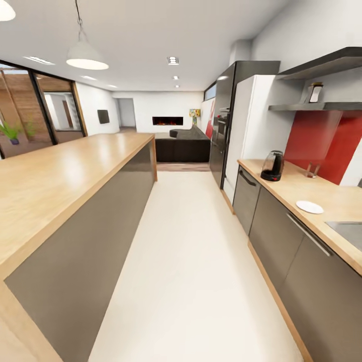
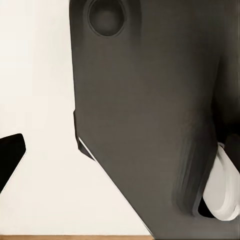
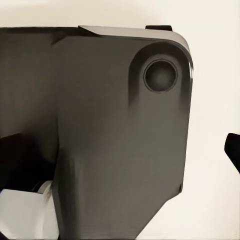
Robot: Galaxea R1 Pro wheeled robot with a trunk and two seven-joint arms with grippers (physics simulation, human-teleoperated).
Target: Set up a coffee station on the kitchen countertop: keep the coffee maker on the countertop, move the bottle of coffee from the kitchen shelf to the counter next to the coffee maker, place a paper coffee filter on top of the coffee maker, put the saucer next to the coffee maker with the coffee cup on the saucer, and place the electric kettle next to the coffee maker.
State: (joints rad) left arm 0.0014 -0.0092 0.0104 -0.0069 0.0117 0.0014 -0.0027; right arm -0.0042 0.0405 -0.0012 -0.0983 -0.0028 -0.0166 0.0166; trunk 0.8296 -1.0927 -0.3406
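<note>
The kitchen countertop [image 1: 291,188] runs along the right wall in the head view. The electric kettle [image 1: 272,166] stands at its far end, near the white fridge. The white saucer [image 1: 309,206] lies flat and bare nearer to me, just before the sink. The bottle of coffee [image 1: 315,92] stands on the dark kitchen shelf [image 1: 301,107] above the red backsplash. The coffee maker, coffee cup and paper coffee filter are out of view. Each wrist view looks at my own dark body over pale floor, with one black fingertip [image 2: 10,155] [image 3: 233,150] at the picture's edge.
A long wooden island [image 1: 60,176] with grey sides runs along the left. A pale floor aisle [image 1: 186,261] lies between it and the counter. A steel sink [image 1: 347,230] is inset at the near right. A small pale object [image 1: 311,171] sits by the backsplash. A dark sofa [image 1: 183,143] stands far ahead.
</note>
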